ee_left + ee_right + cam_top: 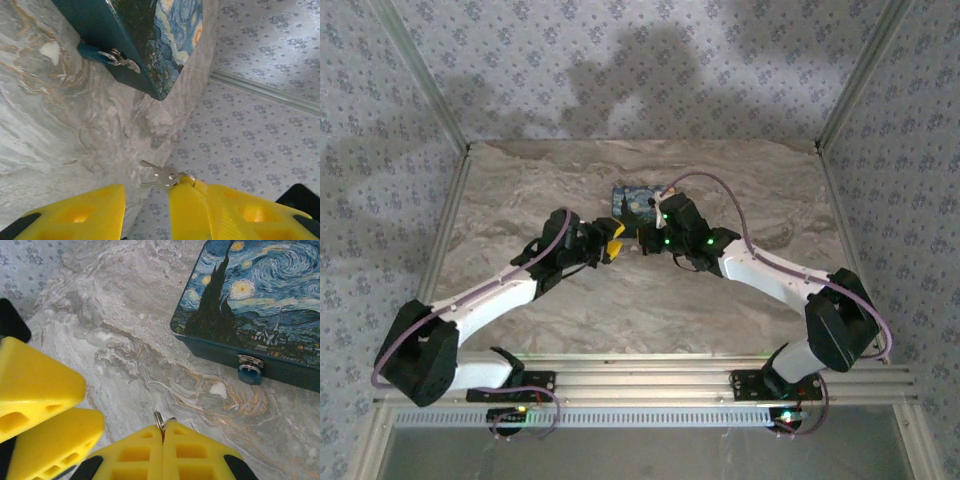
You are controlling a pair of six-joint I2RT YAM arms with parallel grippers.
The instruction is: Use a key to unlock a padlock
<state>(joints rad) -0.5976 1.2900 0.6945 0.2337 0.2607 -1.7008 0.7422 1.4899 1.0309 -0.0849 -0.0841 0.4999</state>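
Patterned grey wallpaper (620, 60) lines the walls around a marbled grey bench (570, 310). At the far middle of the bench lies a box (638, 198) with a blue-and-yellow swirl painting on its lid.

From above, the padlock and the key are too small to make out. The black body of the right arm covers the right pincer (645, 238), and the far end of the box is cut off in both wrist views. In the right wrist view the padlock (249, 374) is plain: a small blue body hanging from a metal latch on the near wall of the box (260, 300), well apart from both pincers. The left wrist view shows it at an angle (95, 52), with part of its body blurred into the box's wall.

The right pincer (162, 427) is closed, finger against finger, with a small metal ring pinched at the very tips; the key's blade is hidden there.

The left pincer (147, 200) stands about half open, with the key and the right pincer's tip seen in line with the gap. The key (159, 175) shows as thin pale blades on a ring, pointing left. Its ring touches the tip of the yellow finger seen in the gap; that finger is the right pincer's.

From above, the two pincers meet just near of the box, the left one's yellow fingers (612, 246) close beside the right.
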